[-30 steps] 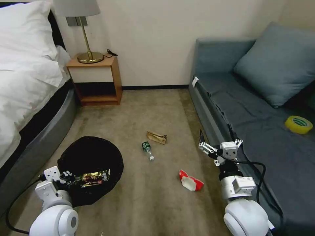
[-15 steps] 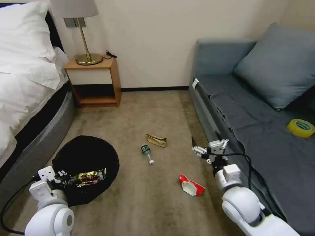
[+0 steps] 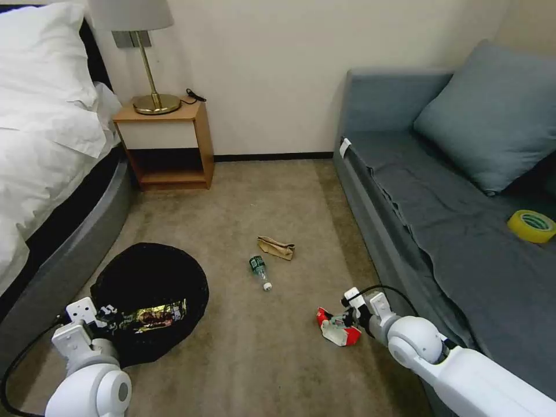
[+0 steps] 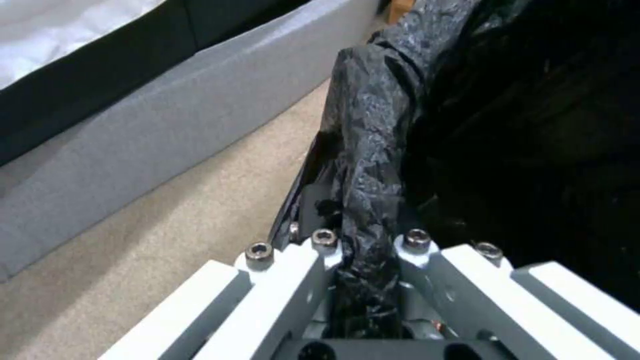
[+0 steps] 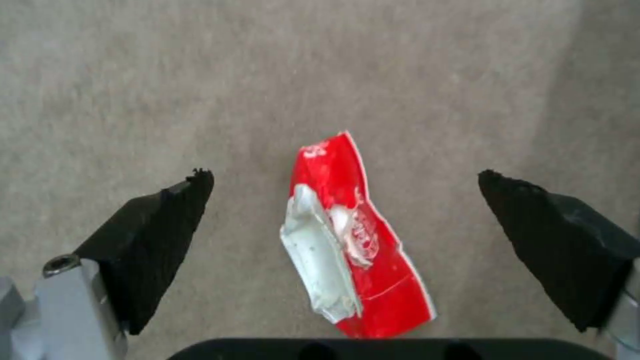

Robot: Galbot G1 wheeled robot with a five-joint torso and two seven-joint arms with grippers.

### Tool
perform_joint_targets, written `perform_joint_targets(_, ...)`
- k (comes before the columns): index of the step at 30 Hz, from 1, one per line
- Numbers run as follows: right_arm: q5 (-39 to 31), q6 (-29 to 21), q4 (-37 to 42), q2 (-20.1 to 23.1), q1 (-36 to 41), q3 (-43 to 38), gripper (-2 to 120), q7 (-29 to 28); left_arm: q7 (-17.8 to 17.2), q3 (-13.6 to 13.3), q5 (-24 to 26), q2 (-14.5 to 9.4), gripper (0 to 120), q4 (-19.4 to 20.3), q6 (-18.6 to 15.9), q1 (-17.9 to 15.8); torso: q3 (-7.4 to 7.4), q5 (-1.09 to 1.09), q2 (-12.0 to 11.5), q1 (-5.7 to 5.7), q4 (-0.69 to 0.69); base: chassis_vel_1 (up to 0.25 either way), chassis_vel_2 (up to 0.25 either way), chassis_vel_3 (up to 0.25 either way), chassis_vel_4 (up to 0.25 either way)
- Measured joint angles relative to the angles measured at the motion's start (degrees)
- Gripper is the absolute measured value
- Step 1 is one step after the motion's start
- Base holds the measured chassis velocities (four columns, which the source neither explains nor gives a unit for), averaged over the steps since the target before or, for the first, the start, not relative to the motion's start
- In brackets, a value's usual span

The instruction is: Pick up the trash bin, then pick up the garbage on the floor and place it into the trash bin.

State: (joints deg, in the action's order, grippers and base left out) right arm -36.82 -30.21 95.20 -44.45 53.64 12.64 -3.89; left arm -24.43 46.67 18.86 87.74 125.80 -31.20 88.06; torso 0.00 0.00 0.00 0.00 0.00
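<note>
Beige carpet (image 3: 272,341) runs between the bed (image 3: 52,174) on my left and the grey sofa (image 3: 463,231) on my right, with a wooden nightstand (image 3: 168,145) against the far wall. My left gripper (image 4: 363,250) is clamped on the liner-wrapped rim of the trash bin (image 3: 150,284), which sits low on my left beside the bed, a gold-brown snack wrapper (image 3: 152,315) lying inside it. My right gripper (image 5: 343,220) hangs low over the floor with its fingers spread wide, the red-and-white wrapper (image 5: 353,240) lying flat on the carpet between them, untouched. Farther out on the carpet lie the small clear bottle (image 3: 260,271) and, just beyond it, the tan paper scrap (image 3: 277,247). On the sofa seat rests a yellow roll of tape (image 3: 531,225).
</note>
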Motion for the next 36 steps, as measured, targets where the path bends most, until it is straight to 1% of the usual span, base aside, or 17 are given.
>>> perform_joint_targets(1,0.0,0.0,0.0,0.0,0.0,0.0,100,0.0,0.0,0.0,0.0,0.0,2,0.0,0.0,0.0,0.0,0.0,0.0,0.0,0.0,0.0,0.0,0.0,0.0)
perform_joint_targets(5,0.28,0.48,-4.87,-1.1,-3.46,4.93,100,0.32,0.01,0.09,-0.09,0.31,2,-0.01,0.24,0.23,0.0,0.0,0.0,0.0,0.01,0.0,0.0,0.0,0.0)
perform_joint_targets(11,0.72,1.45,-8.91,-1.45,-6.32,9.51,100,0.07,0.01,0.2,-0.12,0.6,2,0.28,0.57,0.7,0.0,0.0,0.0,0.0,0.0,0.0,0.0,0.0,0.0)
perform_joint_targets(14,1.71,3.31,-12.48,-1.97,-8.5,11.86,100,0.12,0.01,0.44,-0.13,0.62,2,0.5,0.82,0.98,0.0,0.0,0.0,0.0,0.0,0.0,0.0,0.0,0.0)
perform_joint_targets(19,2.16,4.68,-15.42,-2.9,-10.22,13.47,100,0.22,0.01,0.82,-0.14,0.62,2,0.51,0.96,1.12,0.0,-0.01,0.0,0.0,0.0,0.0,0.0,0.0,0.0)
perform_joint_targets(32,3.68,7.08,-20.0,-3.73,-10.66,15.39,100,0.91,0.0,1.17,-0.08,0.24,2,0.41,1.1,1.08,0.0,0.0,0.0,0.0,0.0,0.0,0.0,0.0,0.0)
perform_joint_targets(36,3.76,7.69,-20.98,-3.99,-10.77,15.8,98,1.09,0.0,1.14,-0.08,0.19,2,0.16,1.23,1.08,0.0,0.0,0.0,0.0,0.0,0.0,0.0,0.0,0.0)
